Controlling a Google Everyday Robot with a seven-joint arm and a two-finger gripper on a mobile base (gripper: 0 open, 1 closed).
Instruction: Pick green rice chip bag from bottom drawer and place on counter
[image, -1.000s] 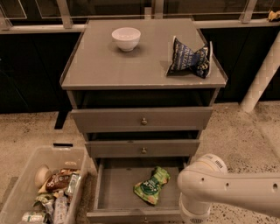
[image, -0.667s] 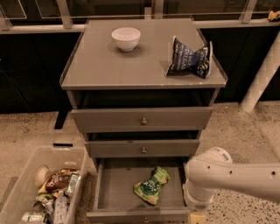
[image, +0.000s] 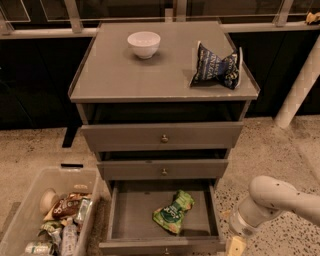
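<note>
The green rice chip bag lies flat in the open bottom drawer, right of its middle. The drawer is pulled out, with its front at the picture's lower edge. The counter is the grey top of the cabinet. My white arm comes in from the right and bends down beside the drawer's right front corner. Of my gripper only a tan part shows at the bottom edge, right of the drawer and apart from the bag.
A white bowl and a dark blue-and-white snack bag sit on the counter. The two upper drawers are nearly shut. A clear bin of snacks stands on the floor at the left. A white post stands at the right.
My arm has swung to the right and down, away from over the drawer's right part. The bag and the drawer have not moved.
</note>
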